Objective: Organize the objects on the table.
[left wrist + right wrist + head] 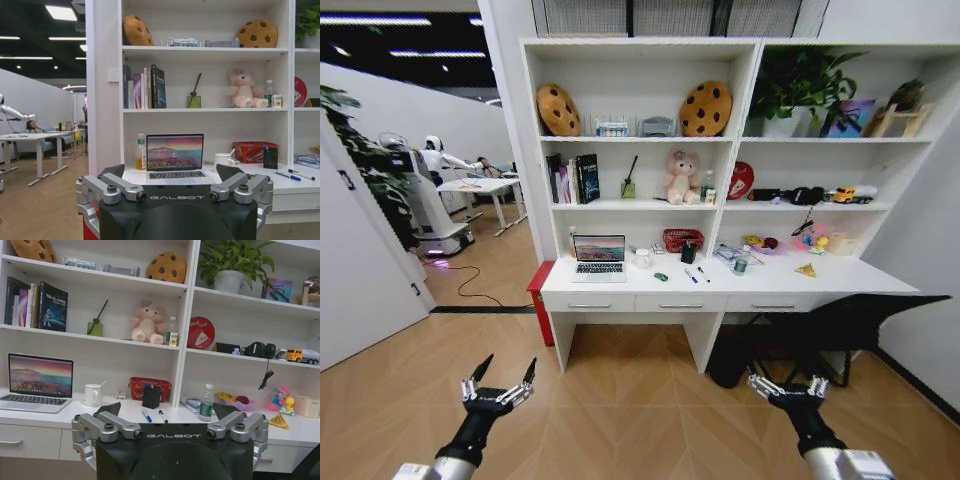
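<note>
The white table (840, 275) stands ahead against the shelving, with a silver laptop (599, 256) open at its left end. Right of the laptop lie a tiny green toy car (661, 277), two dark pens (695, 275) and a small clear bottle with a green label (741, 262). The wrist views show the laptop (174, 156) (37, 382), pens (290, 175) (146, 415) and bottle (206, 403). My left gripper (502, 380) (172, 172) and right gripper (788, 385) (167, 410) hang open and empty over the wooden floor, well short of the table.
A red mesh basket (149, 388), a dark holder (151, 396), a white mug (93, 395) and an orange bottle (141, 152) stand at the table's back. A black chair (860, 320) sits at the right front, a red box (540, 290) at the left end. Another robot (430, 200) stands far left.
</note>
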`<state>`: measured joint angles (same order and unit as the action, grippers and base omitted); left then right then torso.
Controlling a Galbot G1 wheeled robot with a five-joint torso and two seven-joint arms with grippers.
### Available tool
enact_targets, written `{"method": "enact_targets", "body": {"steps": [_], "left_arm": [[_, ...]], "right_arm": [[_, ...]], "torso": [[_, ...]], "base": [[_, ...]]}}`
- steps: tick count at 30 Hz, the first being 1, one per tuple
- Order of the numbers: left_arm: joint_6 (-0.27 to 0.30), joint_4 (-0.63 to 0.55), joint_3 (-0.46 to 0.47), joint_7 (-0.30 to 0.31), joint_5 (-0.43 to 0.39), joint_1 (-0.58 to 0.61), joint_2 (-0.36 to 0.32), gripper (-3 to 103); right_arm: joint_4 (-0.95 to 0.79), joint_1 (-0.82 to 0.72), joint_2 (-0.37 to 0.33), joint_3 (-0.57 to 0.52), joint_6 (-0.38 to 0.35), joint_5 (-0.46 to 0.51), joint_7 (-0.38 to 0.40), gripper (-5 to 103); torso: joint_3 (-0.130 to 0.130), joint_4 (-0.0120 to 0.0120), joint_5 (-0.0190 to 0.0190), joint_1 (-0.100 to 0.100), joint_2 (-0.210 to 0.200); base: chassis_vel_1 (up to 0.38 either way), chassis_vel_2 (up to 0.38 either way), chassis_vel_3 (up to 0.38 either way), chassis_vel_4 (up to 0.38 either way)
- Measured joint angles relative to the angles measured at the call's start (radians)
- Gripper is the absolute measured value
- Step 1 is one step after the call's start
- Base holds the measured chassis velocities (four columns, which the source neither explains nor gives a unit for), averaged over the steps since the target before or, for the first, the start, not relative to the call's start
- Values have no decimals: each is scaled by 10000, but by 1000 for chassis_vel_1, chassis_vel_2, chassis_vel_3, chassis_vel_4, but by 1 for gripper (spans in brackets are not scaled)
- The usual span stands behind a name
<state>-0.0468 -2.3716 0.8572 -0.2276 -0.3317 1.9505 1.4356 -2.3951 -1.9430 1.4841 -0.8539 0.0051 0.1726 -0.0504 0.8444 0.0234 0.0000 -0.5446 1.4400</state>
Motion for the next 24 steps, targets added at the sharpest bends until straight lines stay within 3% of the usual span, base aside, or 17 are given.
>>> {"method": "enact_targets", "body": {"steps": [11, 24], "left_arm": [[-13, 78, -17, -8, 2, -48, -14, 100], [-66, 212, -71, -21, 26, -93, -14, 100]], "right_arm": [[52, -25, 36, 2, 87, -30, -2, 100], [193, -35, 57, 32, 175, -93, -1, 100]], "torso": [[2, 1, -2, -2, -3], [2, 2, -1, -4, -4]], "base": [[-165, 174, 173, -172], [-294, 300, 308, -309]]}}
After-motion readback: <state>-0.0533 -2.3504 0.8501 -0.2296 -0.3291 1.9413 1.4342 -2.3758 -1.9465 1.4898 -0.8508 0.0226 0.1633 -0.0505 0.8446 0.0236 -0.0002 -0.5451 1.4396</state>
